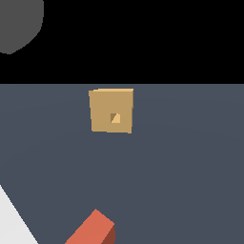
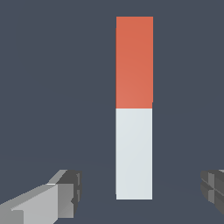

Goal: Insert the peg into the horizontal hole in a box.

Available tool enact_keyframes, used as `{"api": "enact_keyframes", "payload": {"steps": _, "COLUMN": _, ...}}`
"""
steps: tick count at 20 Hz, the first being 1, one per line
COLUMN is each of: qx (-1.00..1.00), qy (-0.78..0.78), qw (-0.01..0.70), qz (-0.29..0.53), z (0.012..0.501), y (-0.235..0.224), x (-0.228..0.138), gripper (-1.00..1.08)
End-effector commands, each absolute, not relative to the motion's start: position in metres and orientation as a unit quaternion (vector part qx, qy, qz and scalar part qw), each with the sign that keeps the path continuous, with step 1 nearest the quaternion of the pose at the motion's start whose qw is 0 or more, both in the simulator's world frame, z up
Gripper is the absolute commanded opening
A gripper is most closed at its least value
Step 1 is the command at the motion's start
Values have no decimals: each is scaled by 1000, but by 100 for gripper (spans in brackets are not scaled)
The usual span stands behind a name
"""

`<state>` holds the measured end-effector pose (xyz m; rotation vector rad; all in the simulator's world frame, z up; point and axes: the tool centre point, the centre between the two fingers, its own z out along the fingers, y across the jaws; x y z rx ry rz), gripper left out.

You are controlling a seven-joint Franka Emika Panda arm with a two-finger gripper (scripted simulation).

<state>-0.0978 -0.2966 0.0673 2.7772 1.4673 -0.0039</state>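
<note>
The peg (image 2: 134,107) lies flat on the dark floor, one half red-orange and the other whitish-grey. My gripper (image 2: 140,192) is open above it. Its fingers (image 2: 65,192) stand wide apart on either side of the whitish-grey end and do not touch it. In the exterior view only the peg's red end (image 1: 95,229) shows, at the bottom edge. The tan box (image 1: 111,110) stands farther back on the floor, apart from the peg. Its small square hole (image 1: 115,117) faces the camera. The box does not show in the wrist view.
A white shape (image 1: 12,224) cuts into the exterior view's bottom left corner; I cannot tell what it is. A dark grey rounded shape (image 1: 19,21) sits at the top left against the black background. The floor (image 1: 181,167) is plain grey-blue.
</note>
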Motion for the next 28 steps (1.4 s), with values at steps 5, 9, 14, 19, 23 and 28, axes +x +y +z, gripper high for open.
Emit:
{"api": "enact_keyframes", "payload": {"steps": 5, "qx": 884, "qy": 467, "qw": 0, "qz": -1, "z": 56, "y": -296, "x": -98, "gripper": 100}}
{"api": "enact_keyframes", "payload": {"steps": 9, "qx": 884, "qy": 467, "qw": 0, "qz": 0, "z": 35, "y": -296, "x": -98, "gripper": 100}}
{"api": "enact_keyframes", "payload": {"steps": 14, "qx": 885, "qy": 466, "qw": 0, "qz": 0, "z": 19, "y": -296, "x": -98, "gripper": 100}}
{"api": "enact_keyframes", "payload": {"steps": 19, "qx": 885, "qy": 466, "qw": 0, "qz": 0, "z": 16, "y": -297, "x": -98, "gripper": -100}}
{"api": "enact_keyframes", "payload": {"steps": 23, "qx": 885, "qy": 466, "qw": 0, "qz": 0, "z": 16, "y": -297, "x": -98, "gripper": -100}}
{"api": "enact_keyframes", "payload": {"steps": 28, "qx": 885, "qy": 466, "qw": 0, "qz": 0, "z": 16, "y": -297, "x": -98, "gripper": -100}}
